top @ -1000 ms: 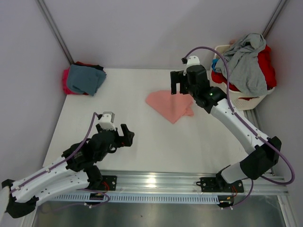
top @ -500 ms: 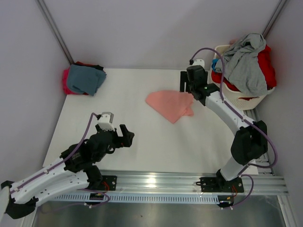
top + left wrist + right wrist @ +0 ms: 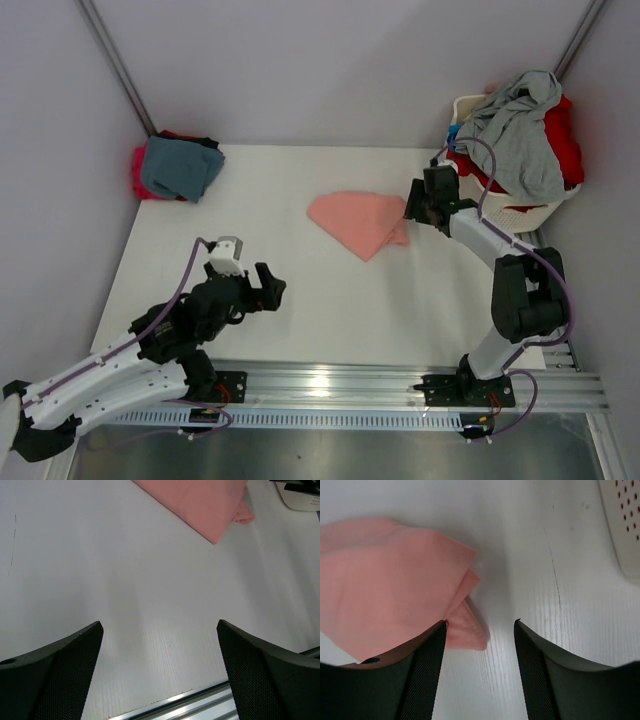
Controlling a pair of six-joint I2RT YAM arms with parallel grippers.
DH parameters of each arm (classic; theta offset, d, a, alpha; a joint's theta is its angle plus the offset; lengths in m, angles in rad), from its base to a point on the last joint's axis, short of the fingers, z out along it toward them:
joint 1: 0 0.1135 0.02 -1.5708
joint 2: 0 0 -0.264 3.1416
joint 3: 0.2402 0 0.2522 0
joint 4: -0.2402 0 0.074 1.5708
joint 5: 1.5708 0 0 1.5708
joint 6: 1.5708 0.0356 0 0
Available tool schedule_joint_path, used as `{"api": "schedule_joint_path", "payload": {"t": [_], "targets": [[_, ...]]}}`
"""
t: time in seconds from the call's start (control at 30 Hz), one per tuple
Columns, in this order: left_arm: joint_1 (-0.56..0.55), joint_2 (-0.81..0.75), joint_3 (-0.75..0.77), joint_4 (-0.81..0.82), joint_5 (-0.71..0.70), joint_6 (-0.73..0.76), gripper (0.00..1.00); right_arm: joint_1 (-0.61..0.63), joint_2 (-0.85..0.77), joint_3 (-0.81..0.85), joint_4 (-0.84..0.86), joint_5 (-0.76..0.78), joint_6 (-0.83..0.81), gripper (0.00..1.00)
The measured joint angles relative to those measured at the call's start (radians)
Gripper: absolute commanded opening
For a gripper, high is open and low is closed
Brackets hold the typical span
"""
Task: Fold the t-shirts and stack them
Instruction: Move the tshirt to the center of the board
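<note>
A salmon-pink t-shirt (image 3: 355,222) lies loosely folded mid-table, also visible in the left wrist view (image 3: 200,500). My right gripper (image 3: 415,213) hovers low over the table by the shirt's right corner. In the right wrist view its jaws (image 3: 480,625) stand apart, narrowed. The pink shirt's (image 3: 385,575) small folded corner pokes into the gap beside the left finger, not pinched. My left gripper (image 3: 272,287) hovers wide open near the front left, with only bare table between its fingers (image 3: 50,665). Teal-blue, magenta and black t-shirts (image 3: 178,167) are piled at the back left.
A white slotted laundry basket (image 3: 520,212) stands at the back right, heaped with a grey shirt (image 3: 520,130) and a red one (image 3: 565,140). Its wall shows close to the right gripper (image 3: 620,530). A metal rail (image 3: 330,385) runs along the near table edge.
The right arm has swung right and come down toward the pink shirt's right corner, and its jaws have narrowed. The left arm has not moved.
</note>
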Motion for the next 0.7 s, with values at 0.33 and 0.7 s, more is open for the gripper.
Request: {"api": "schedule_joint_path", "payload": {"t": [0.33, 0.7], "targets": [[0.0, 0.035, -0.032, 0.061, 0.002, -0.002, 0.99, -0.067, -0.033, -0.183, 0.172, -0.153, 0.112, 0.56], [0.103, 0.293, -0.099, 0.377, 0.096, -0.016, 0.99, -0.134, -0.034, -0.354, 0.415, -0.338, 0.257, 0.42]]}}
